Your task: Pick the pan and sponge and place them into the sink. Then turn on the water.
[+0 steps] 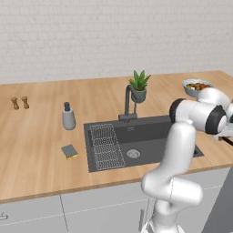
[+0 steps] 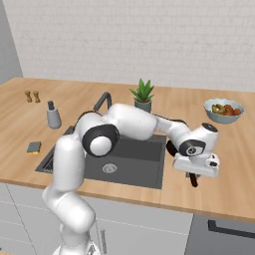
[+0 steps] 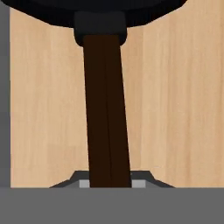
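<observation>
Black pan on the wooden counter to the right of the sink, mostly hidden behind the hand in the right base view. Long dark handle running straight from the pan body down between the fingertips in the hand view; gripper clamped shut on that handle near its free end. Handle axis lying across the hand's own line of sight, pan body at the far end, away from the wrist. From the right base view, handle tip poking out below the hand toward the counter's front edge, so the long axis lies roughly front to back, with the pan body on the wall side.

Sink lying to the left of the gripper, just beside the pan across a narrow strip of counter. Judged next: lift, then carry leftward over the basin rim, keeping the pan body level since the grip sits far out along the handle.

Sponge well apart on the other side of the sink, left of the wire rack, untouched. Faucet behind the basin, no water running.
</observation>
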